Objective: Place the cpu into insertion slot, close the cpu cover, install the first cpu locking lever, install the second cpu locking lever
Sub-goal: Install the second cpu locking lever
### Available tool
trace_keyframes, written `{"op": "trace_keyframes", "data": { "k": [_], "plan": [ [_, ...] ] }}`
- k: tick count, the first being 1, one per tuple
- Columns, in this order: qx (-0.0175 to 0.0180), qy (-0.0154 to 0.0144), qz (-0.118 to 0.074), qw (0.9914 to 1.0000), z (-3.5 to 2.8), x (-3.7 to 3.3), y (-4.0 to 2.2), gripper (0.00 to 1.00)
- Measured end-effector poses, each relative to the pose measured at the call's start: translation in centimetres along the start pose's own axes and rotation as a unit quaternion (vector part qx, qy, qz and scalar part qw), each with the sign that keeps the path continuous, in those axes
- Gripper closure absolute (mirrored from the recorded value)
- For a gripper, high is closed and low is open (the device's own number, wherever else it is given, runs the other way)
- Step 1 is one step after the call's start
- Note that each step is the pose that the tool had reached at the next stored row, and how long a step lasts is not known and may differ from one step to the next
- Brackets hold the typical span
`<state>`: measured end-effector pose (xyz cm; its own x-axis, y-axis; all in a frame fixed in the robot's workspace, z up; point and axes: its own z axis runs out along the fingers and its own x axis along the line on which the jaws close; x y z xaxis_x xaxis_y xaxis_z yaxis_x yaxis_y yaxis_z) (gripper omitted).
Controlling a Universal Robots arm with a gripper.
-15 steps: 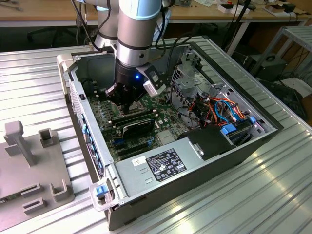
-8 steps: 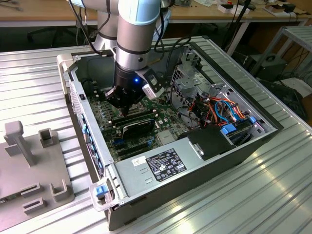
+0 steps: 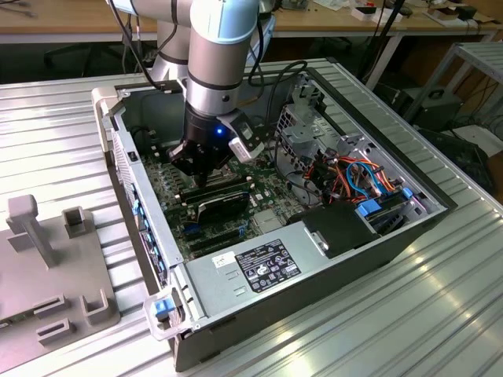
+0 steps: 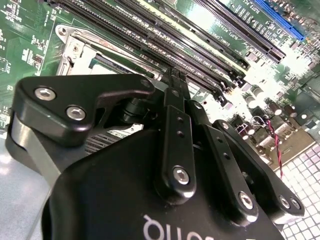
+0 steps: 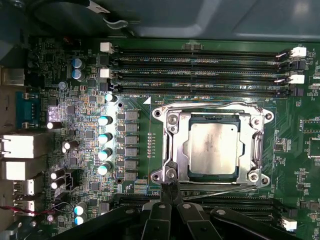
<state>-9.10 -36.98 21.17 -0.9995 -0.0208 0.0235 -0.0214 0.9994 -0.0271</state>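
In the first wrist view the cpu (image 5: 214, 148), a square chip with a dull silver top, lies in the insertion slot (image 5: 212, 182). The cpu cover (image 5: 173, 145), a silvery frame, lies flat around it. One thin lever rod (image 5: 200, 106) runs along the socket's far side, and another (image 5: 225, 189) runs along the side nearest the fingers. My gripper (image 5: 170, 186) is shut, with its tips at the socket corner beside that nearer rod's end. In the second wrist view the black gripper (image 4: 175, 75) hides most of the socket (image 4: 82, 52). In the exterior view the gripper (image 3: 200, 161) reaches down into the case.
Long black memory slots (image 5: 200, 65) lie beyond the socket, and more lie under the fingers. Upright capacitors (image 5: 105, 135) and rear ports (image 5: 20, 150) stand to one side. The open case (image 3: 126, 169) holds a labelled power supply (image 3: 259, 263) and cables (image 3: 354, 177). A grey fixture (image 3: 47, 259) sits at the exterior view's left.
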Motion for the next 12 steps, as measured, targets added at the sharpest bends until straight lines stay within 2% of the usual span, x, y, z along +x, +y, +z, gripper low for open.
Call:
{"op": "trace_keyframes", "data": {
  "k": [12],
  "plan": [
    [0.0, 0.0, 0.0, 1.0, 0.06, 0.05, 0.0, 0.89]
  ]
}}
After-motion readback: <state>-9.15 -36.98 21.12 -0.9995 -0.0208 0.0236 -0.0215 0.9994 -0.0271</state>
